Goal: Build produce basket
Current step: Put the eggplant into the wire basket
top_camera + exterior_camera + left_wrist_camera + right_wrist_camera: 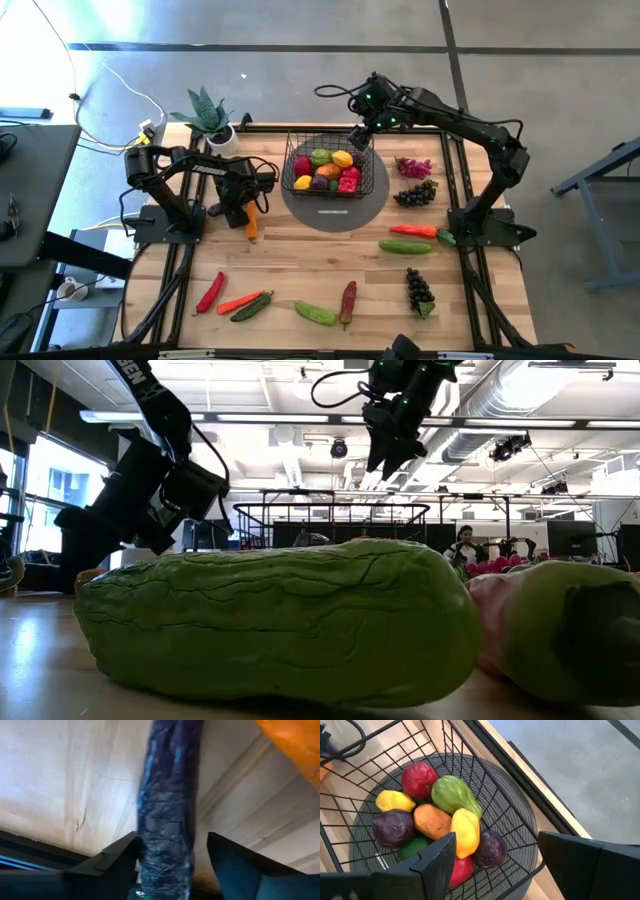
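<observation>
High view: basket [300, 176] on grey mat [372, 204], mid tabletop [300, 262], full of produce [330, 171]. Right end effector [360, 138] over basket's far right corner, fingers apart, empty. Left end effector [238, 212] low by orange carrot [251, 224].

Low view: big green cucumber [270, 622] up close.

Left wrist view: dark purple vegetable [167, 815] between fingers [235, 862], gap on one side; cannot tell if gripped.

Right wrist view: fingers [437, 855] wide over basket.

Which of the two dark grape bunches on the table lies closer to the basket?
The dark grape bunch just below the pink grapes, right of the basket; the other bunch lies toward the table's front edge.
</observation>
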You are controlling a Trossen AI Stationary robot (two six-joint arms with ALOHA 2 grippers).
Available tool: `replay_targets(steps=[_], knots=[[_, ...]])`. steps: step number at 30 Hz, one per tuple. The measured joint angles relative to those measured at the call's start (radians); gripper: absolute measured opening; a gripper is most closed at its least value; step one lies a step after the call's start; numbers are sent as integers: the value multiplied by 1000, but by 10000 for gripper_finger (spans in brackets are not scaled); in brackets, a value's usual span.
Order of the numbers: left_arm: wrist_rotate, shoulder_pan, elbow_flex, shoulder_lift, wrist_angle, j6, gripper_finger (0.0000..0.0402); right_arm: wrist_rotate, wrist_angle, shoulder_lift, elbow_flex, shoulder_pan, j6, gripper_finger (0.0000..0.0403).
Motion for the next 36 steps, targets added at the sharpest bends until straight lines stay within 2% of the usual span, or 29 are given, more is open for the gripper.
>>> replay_targets(steps=[6,10,17,26,36], knots=[[-14,0,0,0,-3,-5,144,-2,-12,-9,0,23,25,264],[-42,0,0,-7,-5,-19,111,-2,-24,-26,0,42,34,264],[-40,0,4,-97,-22,-52,122,7,-31,-62,0,90,102,264],[11,0,13,-290,-29,-130,123,-4,-72,-100,0,178,229,264],[56,0,137,-460,45,-162,122,-5,-158,-100,0,294,370,264]])
